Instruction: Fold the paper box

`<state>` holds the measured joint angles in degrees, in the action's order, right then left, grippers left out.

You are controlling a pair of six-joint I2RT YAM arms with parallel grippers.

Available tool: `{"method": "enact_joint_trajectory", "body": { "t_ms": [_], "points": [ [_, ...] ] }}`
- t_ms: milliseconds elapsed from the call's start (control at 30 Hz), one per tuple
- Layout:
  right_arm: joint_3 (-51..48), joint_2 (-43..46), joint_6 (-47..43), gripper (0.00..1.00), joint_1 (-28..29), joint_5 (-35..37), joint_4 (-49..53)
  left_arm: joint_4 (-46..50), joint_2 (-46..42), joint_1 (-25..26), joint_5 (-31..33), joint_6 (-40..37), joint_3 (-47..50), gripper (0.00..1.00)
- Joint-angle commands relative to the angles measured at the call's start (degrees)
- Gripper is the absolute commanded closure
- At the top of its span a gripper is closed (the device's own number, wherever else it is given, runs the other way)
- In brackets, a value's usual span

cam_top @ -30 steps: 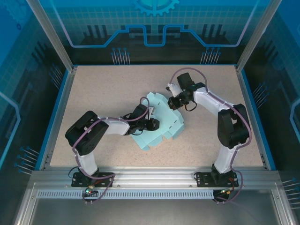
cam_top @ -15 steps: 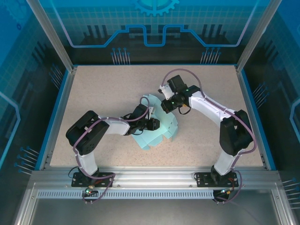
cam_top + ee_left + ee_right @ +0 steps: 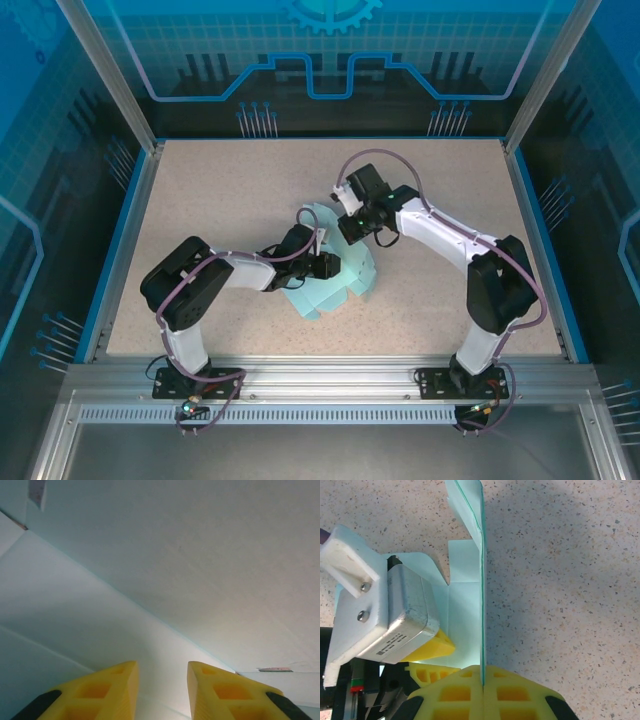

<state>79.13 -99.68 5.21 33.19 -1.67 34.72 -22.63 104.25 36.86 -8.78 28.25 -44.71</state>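
The paper box (image 3: 350, 282) lies near ctr of the bench (image 3: 220, 190), mostly flat, w/ one side flap (image 3: 481, 580) standing on edge. Right claw (image 3: 483, 674) is pressed together on that flap's thin edge, pinching it so the card runs straight up btwn the pads. Left claw (image 3: 162, 669) sits low on the sheet just beside the crease, fingers partly spread, nothing btwn them. The card panels ahead of it meet at a fold line.

Step in hand, as I read it: bringing this wall upright & setting the crease. To do it well:
- Left claw should bear down on the base panel close to the fold, so the sheet can't slide or lift.
- Right claw should swing the flap about the crease line, not drag it sideways.
- Go slow. Card is thin & will likely buckle if pushed along its own plane.
- Grip at the flap's edge looks OK, but no wrist twist or the wall bows.
- Take it a bit past vertical so it holds once released.

Risk: the 2 claws are v. close, so watch for a knock btwn right claw & the left arm's camera block (image 3: 395, 615).
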Motion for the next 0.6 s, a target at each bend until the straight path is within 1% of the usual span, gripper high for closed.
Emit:
{"method": "enact_joint_trajectory", "body": {
  "t_ms": [0,200,400,567],
  "points": [
    [0.40,-1.23,1.62,1.00,2.29,-1.06,-1.36,-0.56,0.54,0.18,-0.67,0.67,2.07,0.66],
    [0.41,-1.74,1.99,1.00,3.46,-0.03,-1.13,-1.20,0.41,0.16,-0.36,0.67,2.54,0.67],
    [1.53,-1.36,-0.55,0.99,3.40,4.81,0.69,-1.76,0.01,0.01,-0.03,0.75,2.84,0.66],
    [2.01,-1.12,-1.91,0.99,3.34,6.06,0.87,-2.54,-0.21,-0.37,-0.10,1.19,3.08,0.66]
  ]
}}
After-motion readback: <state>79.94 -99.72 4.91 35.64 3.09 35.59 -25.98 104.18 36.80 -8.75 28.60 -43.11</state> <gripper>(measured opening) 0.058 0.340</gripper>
